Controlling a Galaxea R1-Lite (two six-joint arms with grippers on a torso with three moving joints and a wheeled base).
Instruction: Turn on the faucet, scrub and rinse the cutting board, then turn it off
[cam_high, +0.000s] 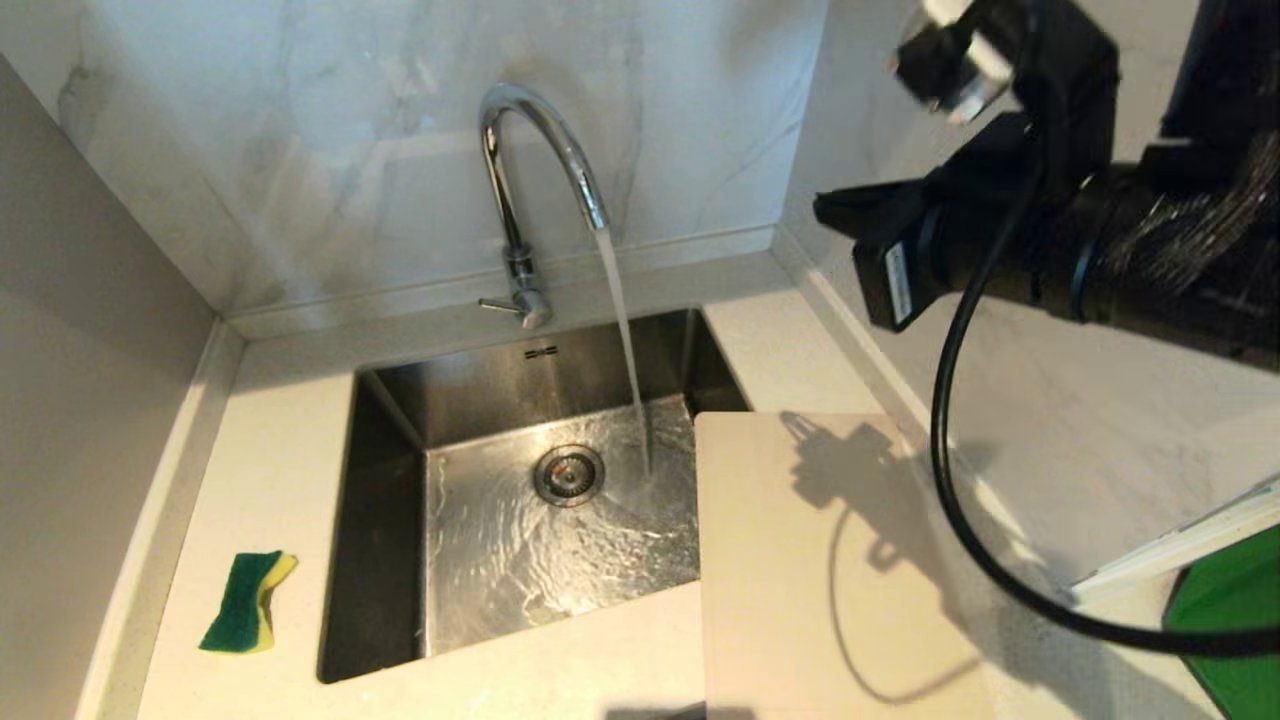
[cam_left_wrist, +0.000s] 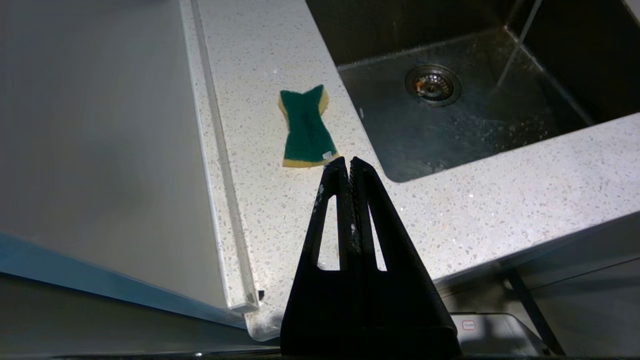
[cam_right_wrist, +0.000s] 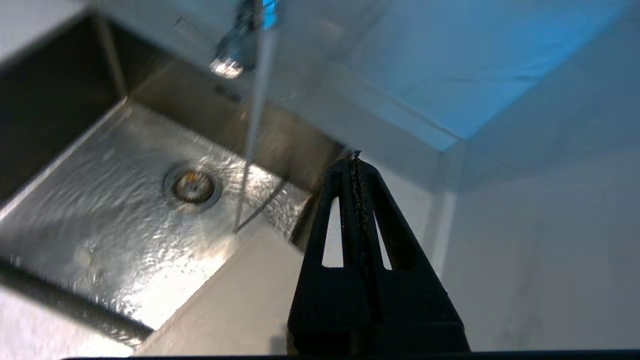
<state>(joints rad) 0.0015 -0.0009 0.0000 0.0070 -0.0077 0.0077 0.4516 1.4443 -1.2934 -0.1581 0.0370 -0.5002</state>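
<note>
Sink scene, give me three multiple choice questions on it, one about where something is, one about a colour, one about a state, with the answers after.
1. Where does the sponge lie?
A. in the sink
B. on the counter left of the sink
C. on the cutting board

2. What colours is the sponge?
A. green and yellow
B. pink and white
C. blue only

3. What is the faucet doing?
A. it is off
B. it is dripping
C. it is running a steady stream

Answers: 1 B, it rests on the speckled counter beside the sink, not on the cutting board. 2 A, a green top over a yellow layer. 3 C, water falls from the spout to the basin floor.
</note>
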